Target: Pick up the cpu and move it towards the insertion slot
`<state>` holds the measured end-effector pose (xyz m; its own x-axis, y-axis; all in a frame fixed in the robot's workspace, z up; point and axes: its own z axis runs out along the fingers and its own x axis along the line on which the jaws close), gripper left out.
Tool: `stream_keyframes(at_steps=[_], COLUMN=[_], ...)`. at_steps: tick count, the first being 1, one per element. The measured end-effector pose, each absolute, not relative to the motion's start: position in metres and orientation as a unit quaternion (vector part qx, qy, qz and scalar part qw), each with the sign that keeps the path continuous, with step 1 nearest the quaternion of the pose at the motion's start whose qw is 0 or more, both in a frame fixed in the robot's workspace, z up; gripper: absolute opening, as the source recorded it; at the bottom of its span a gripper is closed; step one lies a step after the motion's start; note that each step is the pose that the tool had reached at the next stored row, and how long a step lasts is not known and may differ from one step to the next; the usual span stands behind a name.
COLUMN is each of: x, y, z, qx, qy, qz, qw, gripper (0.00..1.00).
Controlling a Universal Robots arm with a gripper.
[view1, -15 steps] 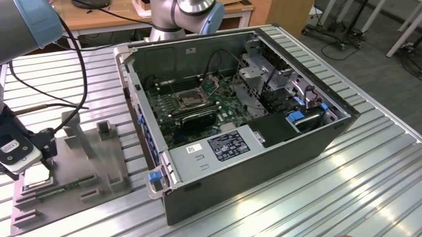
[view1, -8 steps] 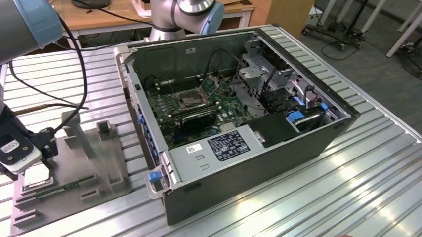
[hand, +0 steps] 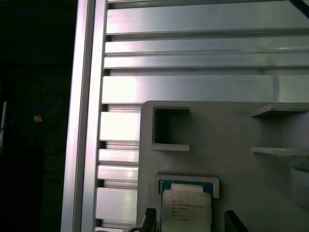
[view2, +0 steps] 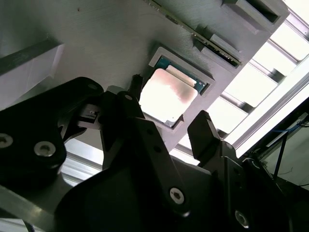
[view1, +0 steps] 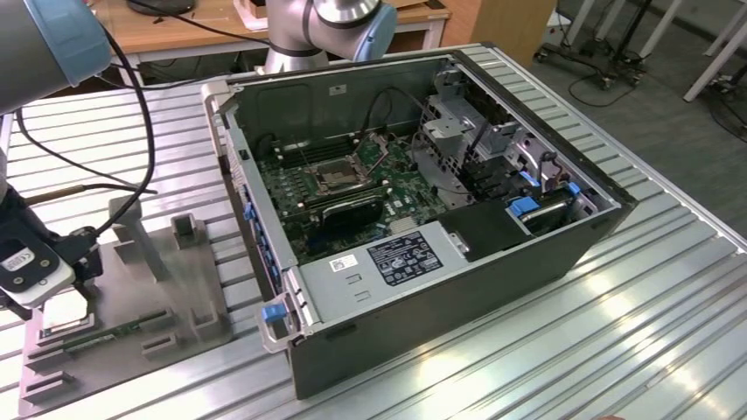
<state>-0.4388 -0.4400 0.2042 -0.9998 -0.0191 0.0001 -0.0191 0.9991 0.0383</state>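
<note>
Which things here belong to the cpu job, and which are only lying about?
For the job:
cpu in the grey tray
insertion slot
gripper, open over the cpu

Lying about:
memory stick
blue latch

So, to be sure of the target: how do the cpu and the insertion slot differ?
Place: the cpu lies in a nest on the grey fixture plate outside the computer case; the insertion slot sits on the motherboard inside it. Look: the cpu has a bright silvery top; the insertion slot shows a dark centre in a metal frame. Both are square and lie flat.
</note>
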Motion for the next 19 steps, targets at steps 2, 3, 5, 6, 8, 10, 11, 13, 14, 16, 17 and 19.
stream_keyframes(at_steps=[2, 3, 5, 6, 8, 10, 11, 13, 14, 16, 17, 19], x=[-0.439, -0.439, -0.439, -0.439, -0.439, -0.439, -0.439, -0.439, -0.439, -0.439, -0.439, -0.439], y=[-0.440, -0.440, -0.440, -0.440, -0.440, -0.440, -0.440, -0.440, -0.440, -0.440, -0.440, -0.440], z=[0.203, 0.202, 0.200, 0.199, 0.197, 0.195, 0.194, 0.192, 0.192, 0.192, 0.192, 0.191], qx=[0.010, 0.010, 0.010, 0.010, 0.010, 0.010, 0.010, 0.010, 0.010, 0.010, 0.010, 0.010], qy=[-1.000, -1.000, -1.000, -1.000, -1.000, -1.000, -1.000, -1.000, -1.000, -1.000, -1.000, -1.000], qz=[-0.019, -0.019, -0.019, -0.019, -0.019, -0.019, -0.019, -0.019, -0.019, -0.019, -0.019, -0.019], qw=[0.000, 0.000, 0.000, 0.000, 0.000, 0.000, 0.000, 0.000, 0.000, 0.000, 0.000, 0.000], gripper=[0.65, 0.65, 0.65, 0.65, 0.65, 0.65, 0.65, 0.65, 0.65, 0.65, 0.65, 0.65])
